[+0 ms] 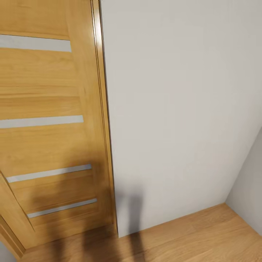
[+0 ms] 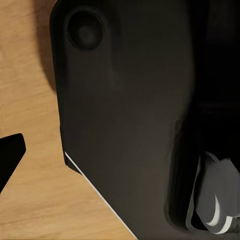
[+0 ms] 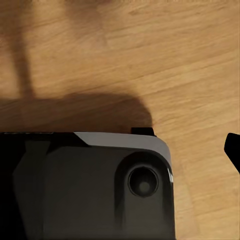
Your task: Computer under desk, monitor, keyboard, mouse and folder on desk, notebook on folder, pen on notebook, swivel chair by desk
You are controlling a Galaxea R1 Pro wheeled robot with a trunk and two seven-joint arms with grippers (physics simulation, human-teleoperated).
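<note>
Where walls meet, door (image 1: 47, 127) cut off.

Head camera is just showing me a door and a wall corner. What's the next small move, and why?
Probably turn the base away from this corner to look for the desk. The head view faces the oak door and the pale grey wall close up, with oak floor below; both wrist views look down past the robot's dark base at floor.
</note>
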